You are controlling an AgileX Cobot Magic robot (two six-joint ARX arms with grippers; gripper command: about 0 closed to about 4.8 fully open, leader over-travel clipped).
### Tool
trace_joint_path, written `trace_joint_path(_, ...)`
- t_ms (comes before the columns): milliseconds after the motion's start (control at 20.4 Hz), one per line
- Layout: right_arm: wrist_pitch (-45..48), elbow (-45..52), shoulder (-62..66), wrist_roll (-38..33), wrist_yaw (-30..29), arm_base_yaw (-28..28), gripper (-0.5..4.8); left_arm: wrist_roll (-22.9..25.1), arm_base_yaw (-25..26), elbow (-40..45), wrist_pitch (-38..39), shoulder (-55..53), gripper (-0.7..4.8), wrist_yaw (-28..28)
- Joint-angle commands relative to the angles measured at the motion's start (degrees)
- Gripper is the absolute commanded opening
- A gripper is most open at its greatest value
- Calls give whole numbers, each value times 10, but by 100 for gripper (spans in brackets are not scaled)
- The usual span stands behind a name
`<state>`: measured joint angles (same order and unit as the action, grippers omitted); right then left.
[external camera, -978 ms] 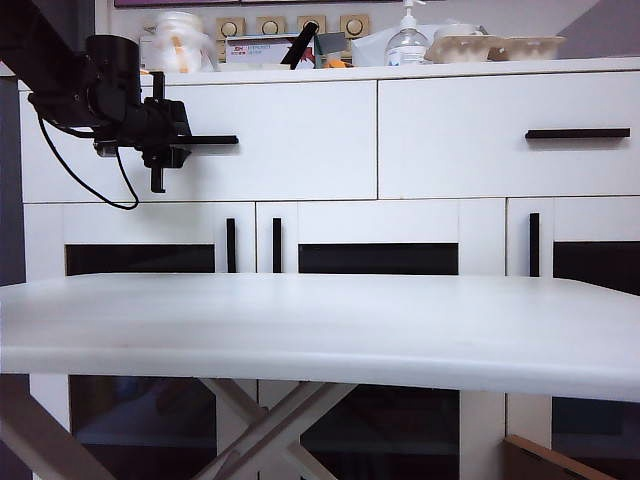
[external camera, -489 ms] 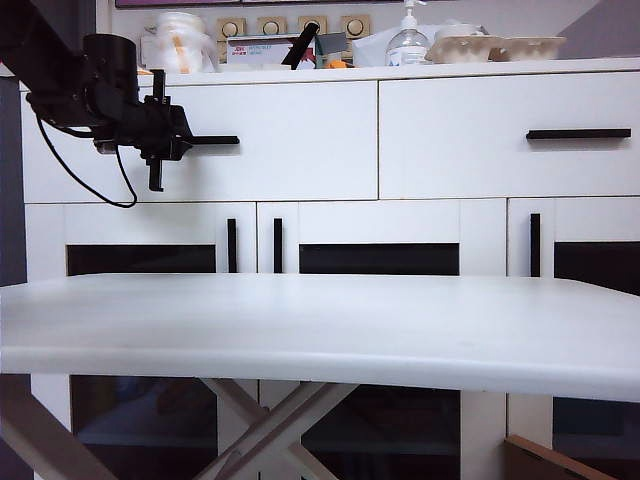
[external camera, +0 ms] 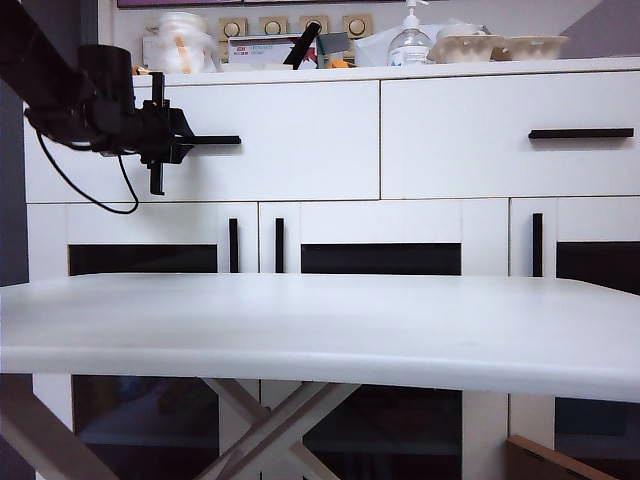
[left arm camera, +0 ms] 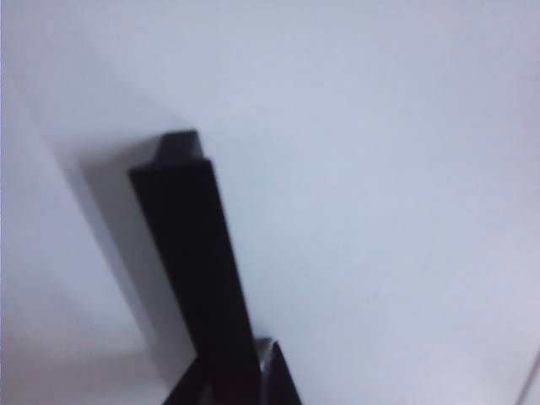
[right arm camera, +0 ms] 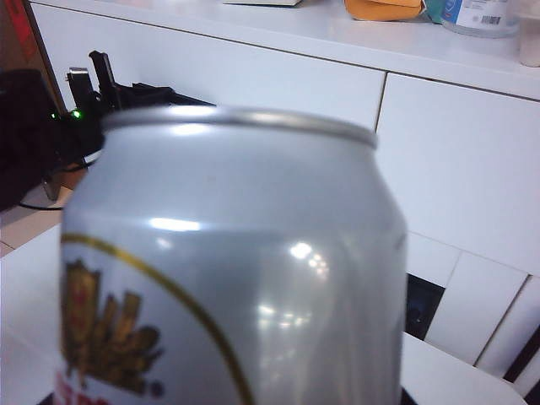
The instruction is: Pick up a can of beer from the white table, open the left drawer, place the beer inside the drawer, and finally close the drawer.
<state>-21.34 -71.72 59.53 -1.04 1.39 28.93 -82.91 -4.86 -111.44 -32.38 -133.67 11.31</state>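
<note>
My left gripper (external camera: pixel 168 140) is at the near end of the black bar handle (external camera: pixel 212 140) of the left drawer (external camera: pixel 300 140), which sits flush in the cabinet. In the left wrist view the handle (left arm camera: pixel 194 253) runs between the dark fingers (left arm camera: pixel 274 371), which are shut on it. The silver can of beer (right arm camera: pixel 236 253), with a gold emblem, stands upright and fills the right wrist view above the white table (right arm camera: pixel 456 371). It hides the right gripper's fingers, which are shut on it. The exterior view shows the white table (external camera: pixel 320 330) without the can or the right arm.
Another drawer with its own black handle (external camera: pixel 580 133) lies to the right. The cabinet top carries a pump bottle (external camera: pixel 408 40), an egg carton (external camera: pixel 500 47) and boxes. Below are doors with vertical handles (external camera: pixel 233 245). A cable (external camera: pixel 90 195) hangs under the left arm.
The left gripper's jaws have closed onto the drawer handle and the wrist has tipped slightly. The drawer front has not moved out.
</note>
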Motion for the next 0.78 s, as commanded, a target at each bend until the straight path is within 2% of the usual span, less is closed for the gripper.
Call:
trace_joint_path(49, 36, -7, -5, 0, 0, 0, 202, 4, -5, 47, -157, 14, -6, 13)
trace_joint_path(245, 36, -7, -5, 0, 0, 0, 202, -2, -5, 96, -181, 29, -6, 20)
trace_joint_path(636, 36, -7, -5, 0, 0, 0, 202, 15, -5, 106, -210, 39, -6, 28)
trace_joint_path(685, 36, -7, -5, 0, 0, 0, 202, 15, -5, 117, -219, 40, -6, 29)
trace_joint_path(783, 36, -7, -5, 0, 0, 0, 202, 7, -5, 157, -283, 42, -6, 21)
